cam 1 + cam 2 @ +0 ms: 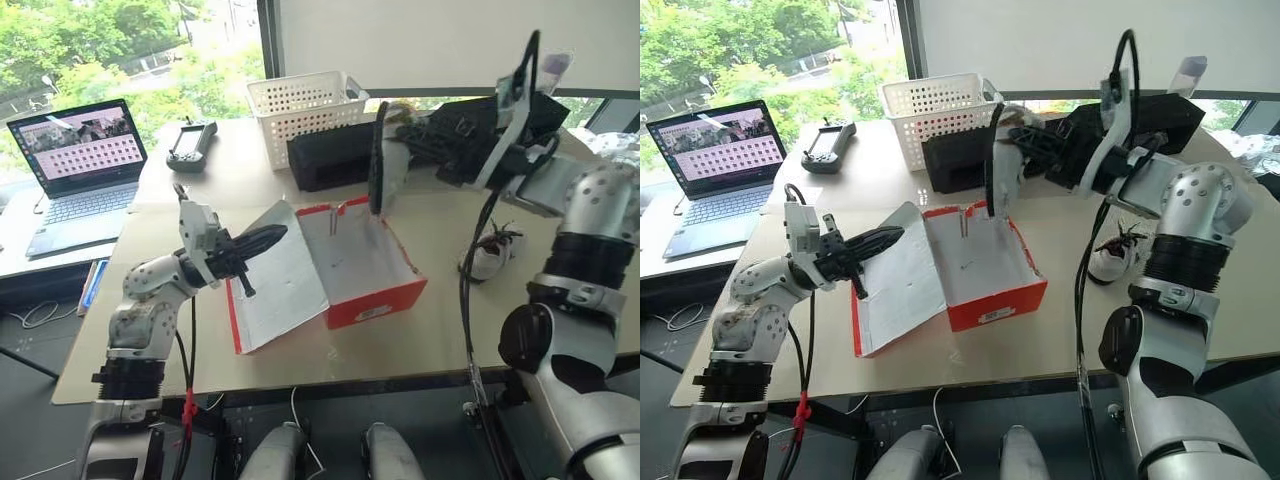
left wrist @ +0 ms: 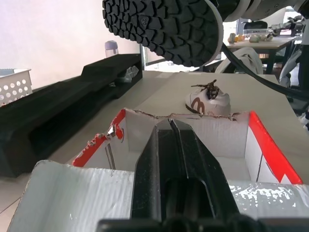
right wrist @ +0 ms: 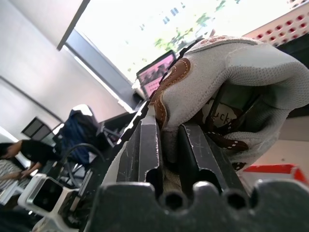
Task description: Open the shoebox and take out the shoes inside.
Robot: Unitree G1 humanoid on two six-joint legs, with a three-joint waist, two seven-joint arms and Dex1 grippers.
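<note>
Head view: the right tool (image 1: 385, 150), clamped on a shoe (image 1: 392, 165), holds it above the open, empty shoebox (image 1: 365, 265) for removal; another shoe (image 1: 490, 255) rests on the table (image 1: 420, 340) right of the shoebox.

Left wrist view: the left tool (image 2: 170, 140), pinched together, hovers over the lid (image 2: 67, 193).

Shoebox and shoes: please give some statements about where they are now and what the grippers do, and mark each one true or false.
1. The shoebox stands open, with its lid lying flat toward the robot's left. True.
2. Both shoes are inside the box. False: the box is empty; one shoe lies on the table to its right, the other shoe is in the air.
3. The right gripper is shut on a shoe. True.
4. The left gripper is wide open. False: it is shut and holds nothing.
5. The white basket stands behind the long black box. True.
</note>
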